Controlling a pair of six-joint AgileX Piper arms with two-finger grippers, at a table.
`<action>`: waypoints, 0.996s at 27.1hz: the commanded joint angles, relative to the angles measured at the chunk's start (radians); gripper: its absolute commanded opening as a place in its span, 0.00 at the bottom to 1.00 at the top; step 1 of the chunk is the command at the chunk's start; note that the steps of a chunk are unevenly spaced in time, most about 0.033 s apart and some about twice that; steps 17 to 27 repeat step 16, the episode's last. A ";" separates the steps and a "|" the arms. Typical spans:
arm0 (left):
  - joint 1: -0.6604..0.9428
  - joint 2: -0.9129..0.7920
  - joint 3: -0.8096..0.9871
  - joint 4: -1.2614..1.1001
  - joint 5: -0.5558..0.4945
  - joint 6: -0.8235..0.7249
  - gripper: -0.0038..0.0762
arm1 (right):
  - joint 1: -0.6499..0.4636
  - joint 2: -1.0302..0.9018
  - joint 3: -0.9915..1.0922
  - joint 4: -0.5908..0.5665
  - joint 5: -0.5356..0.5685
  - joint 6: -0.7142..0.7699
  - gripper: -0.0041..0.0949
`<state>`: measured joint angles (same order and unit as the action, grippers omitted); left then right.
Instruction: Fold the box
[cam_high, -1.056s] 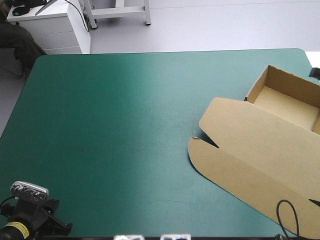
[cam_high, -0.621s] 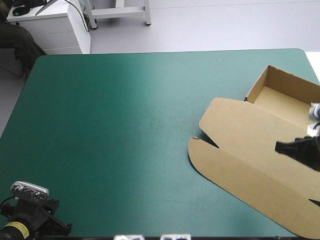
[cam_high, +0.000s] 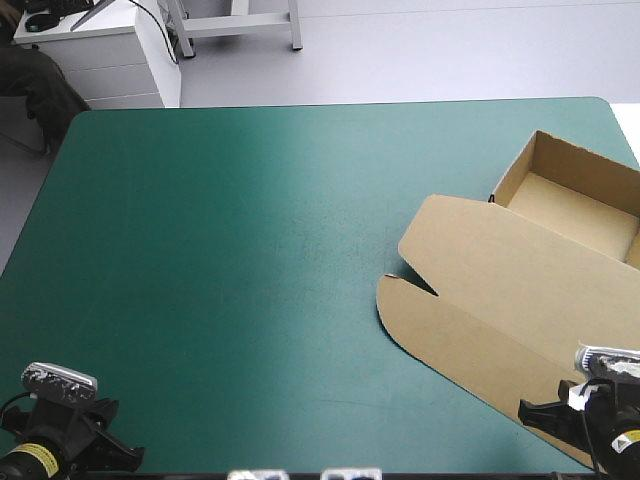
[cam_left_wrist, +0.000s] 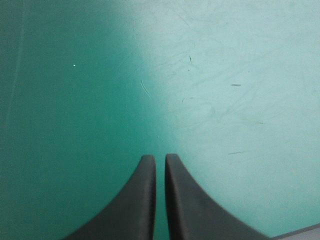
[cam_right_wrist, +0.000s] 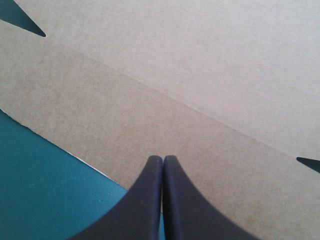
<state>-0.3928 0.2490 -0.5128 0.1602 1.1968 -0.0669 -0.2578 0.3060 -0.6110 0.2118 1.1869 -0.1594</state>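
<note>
The box (cam_high: 505, 290) is plain brown board, matt and paper-faced, with a fine even grain and a soft pressed crease across the flat lid near the table's right edge. The teal-green cover (cam_high: 230, 250) is smooth with a faint sheen, pale where light falls, and bears hairline scratches and small specks near the left front corner. The black fingers (cam_left_wrist: 142, 205) look smooth and matt, like moulded plastic or rubber.
</note>
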 joint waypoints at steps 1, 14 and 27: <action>-0.004 0.013 -0.025 0.003 -0.053 -0.005 0.10 | 0.004 -0.026 -0.004 0.003 -0.060 -0.028 0.03; -0.004 0.013 -0.025 0.003 -0.053 -0.005 0.10 | 0.004 -0.041 0.000 0.003 -0.060 -0.028 0.03; -0.004 0.013 -0.025 0.003 -0.053 -0.005 0.10 | 0.004 -0.041 0.000 0.003 -0.060 -0.028 0.03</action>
